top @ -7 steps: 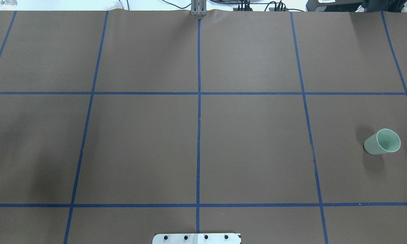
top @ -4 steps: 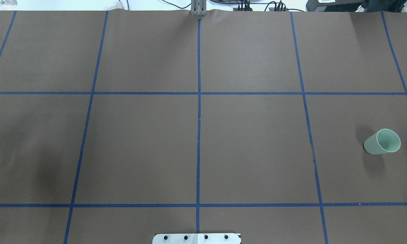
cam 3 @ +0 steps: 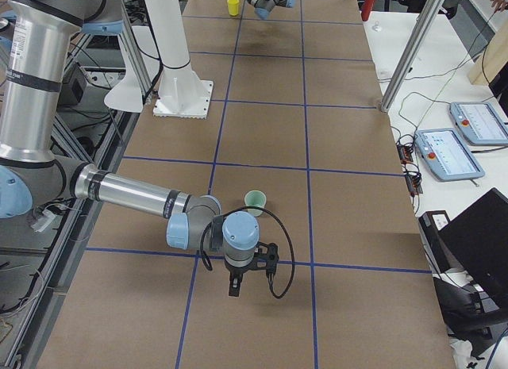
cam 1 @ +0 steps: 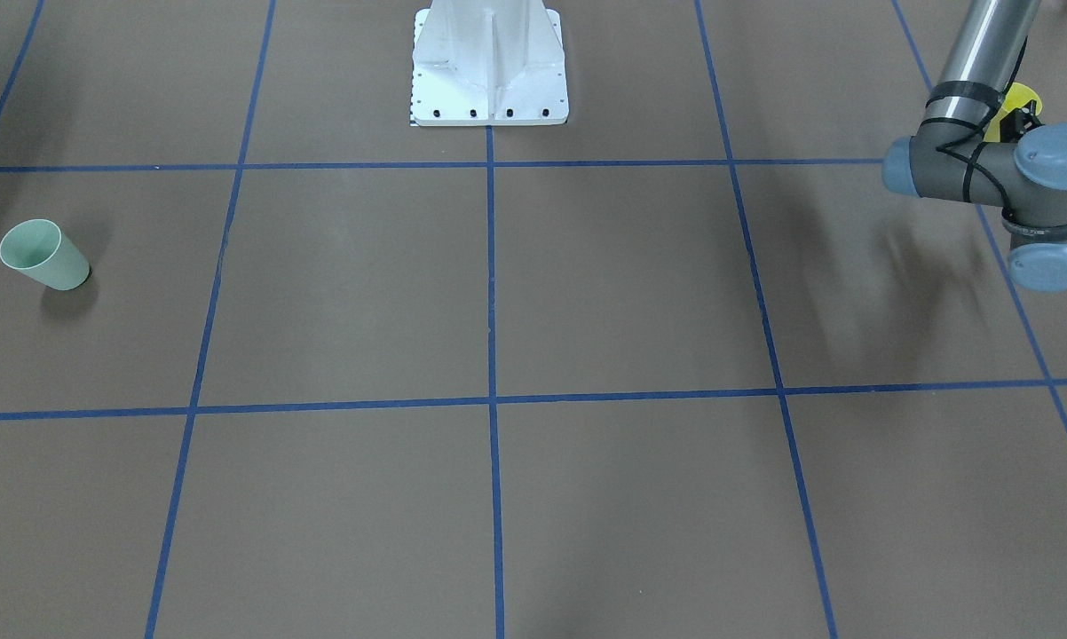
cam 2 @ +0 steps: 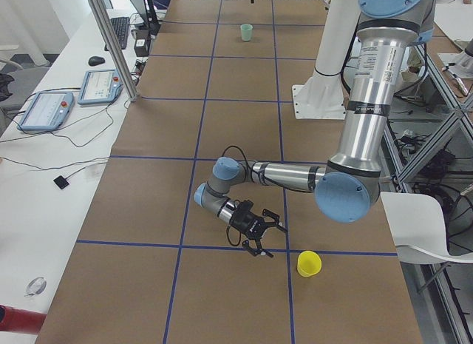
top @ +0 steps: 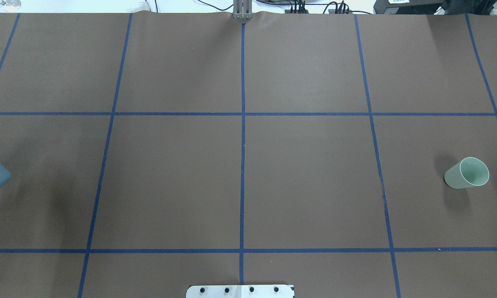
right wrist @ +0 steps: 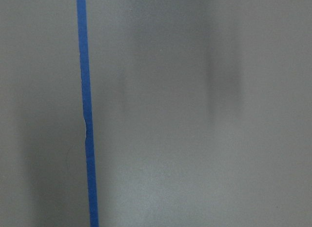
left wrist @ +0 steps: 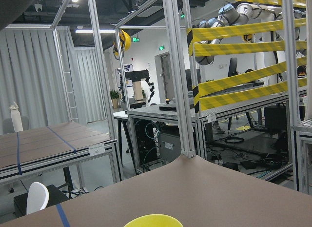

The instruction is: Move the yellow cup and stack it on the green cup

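The yellow cup point(cam 2: 309, 264) is standing upright on the brown table point(cam 2: 222, 122) in the lower right of the exterior left view, rim up, only yellow wall showing inside. Just left of it the left gripper point(cam 2: 260, 240) is hovering, apart from the cup; its fingers are wide open. In the front-facing view, from left: the green cup point(cam 1: 43, 255) is standing upright near the left edge, only its pale bottom showing inside; the white robot base point(cam 1: 489, 67) is sitting at top centre; the left arm point(cam 1: 986, 169) is showing at upper right. In the exterior right view the right gripper point(cam 3: 236, 283) is pointing down at lower centre, near the green cup, not touching; its finger opening I cannot tell.
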Tool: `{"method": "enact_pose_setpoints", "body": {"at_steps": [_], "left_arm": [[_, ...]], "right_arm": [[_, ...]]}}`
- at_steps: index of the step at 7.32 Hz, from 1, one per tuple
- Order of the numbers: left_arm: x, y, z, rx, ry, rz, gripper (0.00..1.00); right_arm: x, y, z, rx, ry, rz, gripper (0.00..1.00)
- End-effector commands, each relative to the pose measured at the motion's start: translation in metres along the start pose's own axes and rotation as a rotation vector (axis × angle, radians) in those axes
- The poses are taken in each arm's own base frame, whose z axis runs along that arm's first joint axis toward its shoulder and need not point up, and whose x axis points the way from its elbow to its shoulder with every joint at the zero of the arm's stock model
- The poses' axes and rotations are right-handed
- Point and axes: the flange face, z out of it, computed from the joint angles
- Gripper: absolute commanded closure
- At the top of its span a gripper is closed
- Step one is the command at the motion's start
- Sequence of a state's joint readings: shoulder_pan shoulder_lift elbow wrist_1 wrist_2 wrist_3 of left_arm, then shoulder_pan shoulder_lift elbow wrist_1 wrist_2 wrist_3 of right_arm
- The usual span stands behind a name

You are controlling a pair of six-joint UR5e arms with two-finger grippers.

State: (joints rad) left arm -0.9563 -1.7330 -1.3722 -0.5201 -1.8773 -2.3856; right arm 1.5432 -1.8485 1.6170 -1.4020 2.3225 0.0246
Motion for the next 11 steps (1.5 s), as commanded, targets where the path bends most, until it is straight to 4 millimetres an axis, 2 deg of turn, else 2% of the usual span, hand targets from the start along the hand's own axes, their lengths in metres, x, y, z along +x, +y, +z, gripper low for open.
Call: {"method": "enact_pose_setpoints", "body": {"at_steps": [1,2,4,6,7,8,11], "left_arm": [[-0.002,0.015,-0.004,-0.019,-0.022,0.007,0.00],[0.003,0.023,0.002,-0.028,-0.041,0.006,0.00],[0.024,0.044,0.030,-0.032,-0.058,0.007,0.00],[0.023,0.051,0.038,-0.043,-0.101,-0.009,0.00],[0.027,0.056,0.051,-0.041,-0.143,-0.022,0.00],[0.029,0.060,0.074,-0.022,-0.175,-0.032,0.00],[0.028,0.063,0.105,-0.013,-0.224,-0.048,0.00]], "right_arm": [[-0.001,-0.001,-0.001,0.002,0.000,-0.002,0.00],[-0.001,-0.002,-0.001,0.013,0.000,-0.011,0.00],[-0.001,-0.001,0.000,0.026,-0.002,-0.024,0.00],[0.000,-0.001,0.000,0.026,-0.002,-0.024,0.00],[0.000,-0.001,0.000,0.026,-0.002,-0.024,0.00],[0.000,-0.001,0.000,0.026,-0.002,-0.024,0.00],[-0.001,-0.002,-0.001,0.028,-0.002,-0.026,0.00]]}}
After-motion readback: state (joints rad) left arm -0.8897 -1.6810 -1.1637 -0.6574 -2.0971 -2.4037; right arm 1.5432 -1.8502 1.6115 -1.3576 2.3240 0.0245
